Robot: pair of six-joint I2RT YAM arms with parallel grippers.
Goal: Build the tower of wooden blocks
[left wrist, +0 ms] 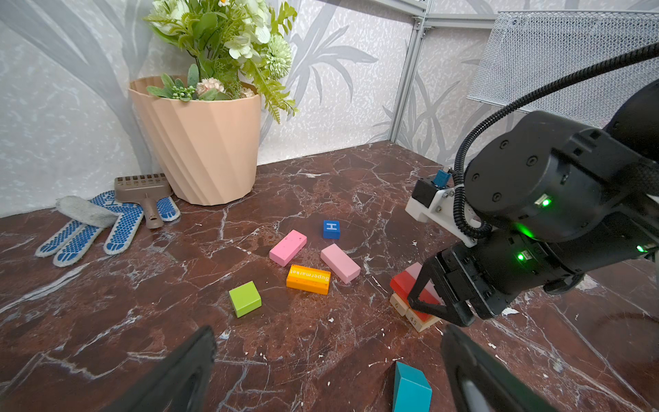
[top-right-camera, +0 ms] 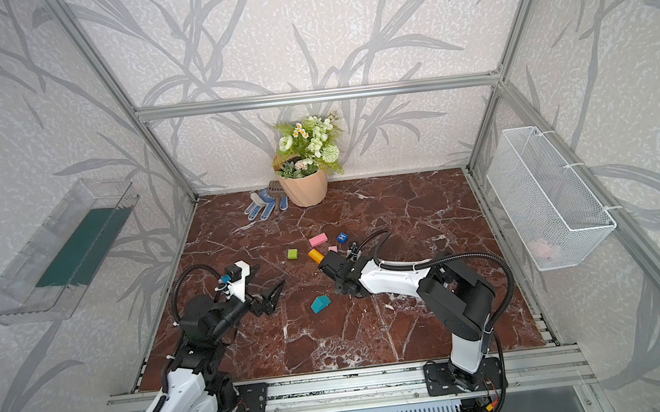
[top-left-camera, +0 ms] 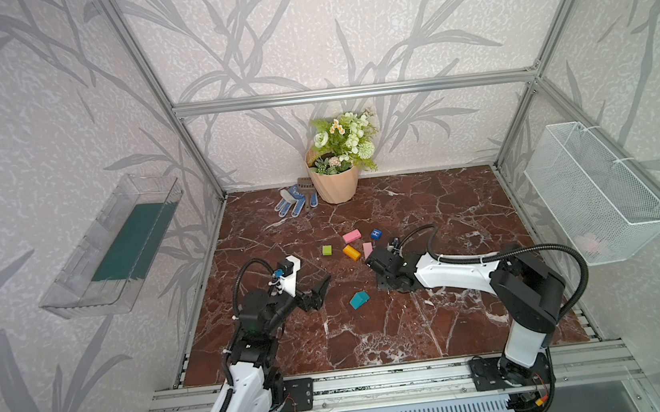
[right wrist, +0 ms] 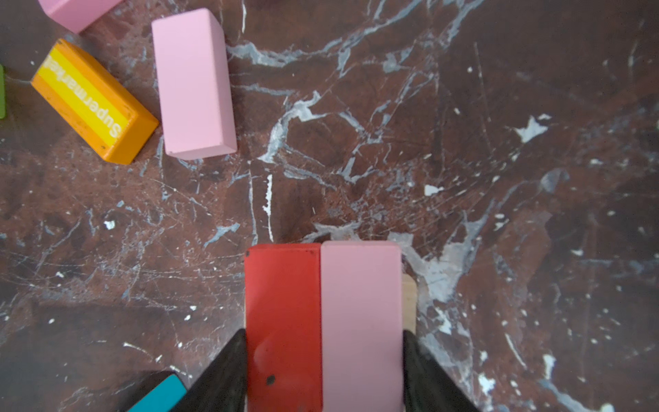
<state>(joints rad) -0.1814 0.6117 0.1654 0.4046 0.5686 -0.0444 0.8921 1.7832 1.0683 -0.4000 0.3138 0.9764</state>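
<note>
Both top views: the right gripper (top-left-camera: 372, 260) hangs right over the tower and hides it. The left gripper (top-left-camera: 322, 289) sits well apart with its jaws spread wide, and the teal piece (top-left-camera: 359, 299) lies between the two.

Left wrist view: the tower (left wrist: 402, 289) is a tan base (left wrist: 415, 321) with the red-pink pair (left wrist: 406, 278) on top, right fingers straddling it.

Right wrist view: the fingers press the pair's outer long sides, pinching both blocks together. We reckon these are light, stiff, slick painted wood, so grab the long sides, gently. A tan sliver pokes out past the pink edge. There's bare table ahead of the fingertips. The orange block (right wrist: 92, 103) and a loose pink block (right wrist: 194, 85) lie further ahead on the red side.
</note>
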